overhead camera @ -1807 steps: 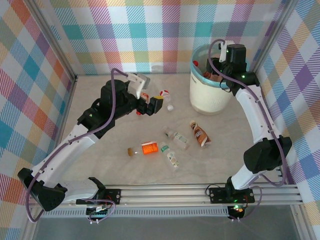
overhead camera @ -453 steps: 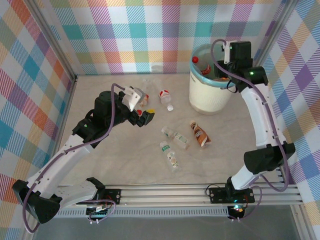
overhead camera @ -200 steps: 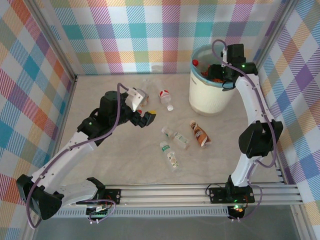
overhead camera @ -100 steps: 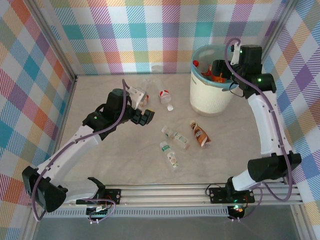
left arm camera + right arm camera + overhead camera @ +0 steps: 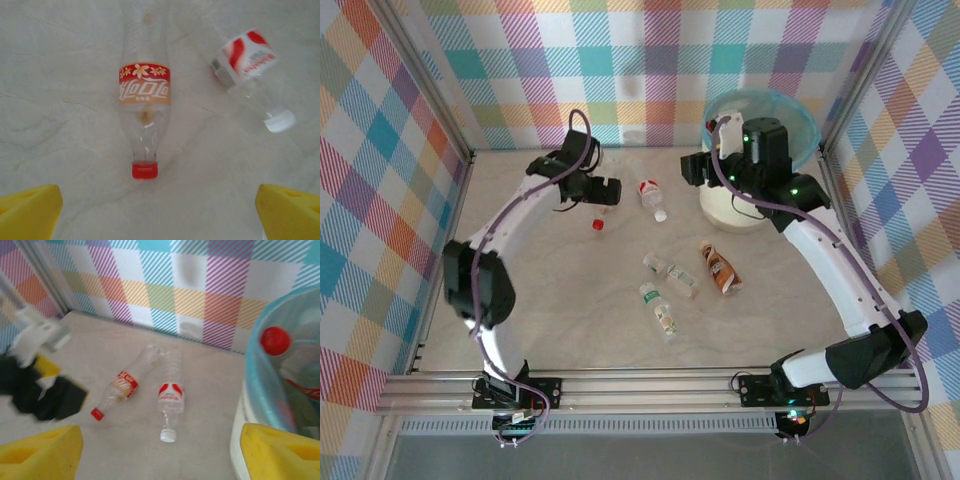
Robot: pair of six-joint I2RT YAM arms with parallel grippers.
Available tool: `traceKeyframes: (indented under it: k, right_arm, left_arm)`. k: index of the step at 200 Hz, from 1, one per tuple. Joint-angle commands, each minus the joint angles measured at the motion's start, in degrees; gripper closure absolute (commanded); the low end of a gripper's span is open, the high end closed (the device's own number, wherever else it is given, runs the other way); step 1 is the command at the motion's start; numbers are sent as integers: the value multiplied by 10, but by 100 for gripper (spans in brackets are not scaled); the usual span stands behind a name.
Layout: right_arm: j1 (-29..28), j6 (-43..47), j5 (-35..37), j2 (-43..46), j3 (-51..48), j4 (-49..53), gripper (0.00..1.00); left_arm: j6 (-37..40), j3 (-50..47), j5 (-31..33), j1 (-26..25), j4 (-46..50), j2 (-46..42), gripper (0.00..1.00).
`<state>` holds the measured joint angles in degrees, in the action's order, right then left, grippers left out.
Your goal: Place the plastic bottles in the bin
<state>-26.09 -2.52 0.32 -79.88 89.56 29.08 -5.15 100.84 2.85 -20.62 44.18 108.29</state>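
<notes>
A clear plastic bottle (image 5: 145, 95) with a red label and red cap (image 5: 598, 224) lies on the table at the back. My left gripper (image 5: 157, 220) hovers open just short of that cap, nothing between its yellow fingertips (image 5: 27, 212). Beside it lies a second bottle (image 5: 246, 62) with a red-and-white label and white cap (image 5: 660, 214). Both bottles show in the right wrist view (image 5: 119, 387), (image 5: 170, 397). My right gripper (image 5: 160, 455) is open and empty, left of the bin (image 5: 730, 205), whose blue liner (image 5: 257, 370) holds a red-capped bottle (image 5: 275, 340).
Three more bottles lie mid-table: a clear one (image 5: 672, 275), a green-labelled one (image 5: 661, 310) and a brown one (image 5: 719, 267). Checked walls close in the back and sides. The left gripper (image 5: 590, 190) and right gripper (image 5: 703, 165) hang several hands' widths apart.
My left arm has swung to the back and now hovers over the red-capped bottle. My right gripper has come away from above the bin to its left side.
</notes>
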Motion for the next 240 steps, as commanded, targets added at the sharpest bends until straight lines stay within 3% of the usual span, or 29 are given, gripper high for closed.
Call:
traceKeyframes:
  k: [1, 31, 55, 113, 175, 240]
  right_arm:
    - [-8, 1, -19, 23, -23, -31, 18]
    - [-9, -1, -13, 46, -50, -30, 17]
    - [-9, 5, -9, 66, -68, -28, 17]
    - [-9, 19, 0, 82, -81, -26, 16]
    - [-9, 15, -6, 82, -77, -31, 15]
    - [-9, 25, 8, 91, -77, -34, 15]
  left_arm:
    - [-27, 73, -43, 15, 47, 75, 3]
    - [-28, 163, -55, 21, 62, 178, 6]
    - [-25, 228, -18, 22, 89, 244, 8]
    - [-22, 284, -54, 28, 102, 315, 16]
    - [-8, 282, -62, 34, 98, 309, 35]
    - [0, 189, -52, 38, 39, 199, 41]
